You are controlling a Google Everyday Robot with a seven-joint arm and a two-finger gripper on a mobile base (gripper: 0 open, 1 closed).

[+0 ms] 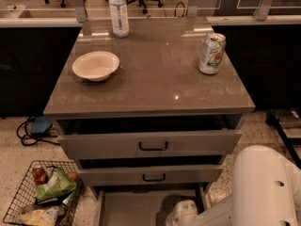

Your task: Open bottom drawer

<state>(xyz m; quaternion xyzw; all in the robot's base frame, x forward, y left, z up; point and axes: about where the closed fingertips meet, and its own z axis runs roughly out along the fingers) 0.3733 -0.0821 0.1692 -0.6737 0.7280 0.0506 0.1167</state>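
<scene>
The grey cabinet (pixel 150 102) has three drawers. The bottom drawer (pixel 134 206) is pulled out towards me; its grey interior shows, and its front and handle are cut off by the lower edge of the view. The middle drawer (pixel 153 175) and the top drawer (pixel 153 145) each stand slightly out, with black bar handles. My gripper (pixel 181 214) is at the lower edge of the view, over the right part of the bottom drawer's interior, at the end of my white arm (pixel 263 187).
On the cabinet top stand a white bowl (pixel 95 65), a water bottle (pixel 118 11) and a drink can (pixel 211 53). A wire basket (pixel 40 197) with snack bags sits on the floor at the left. A blue object with cables (pixel 35 126) lies beyond it.
</scene>
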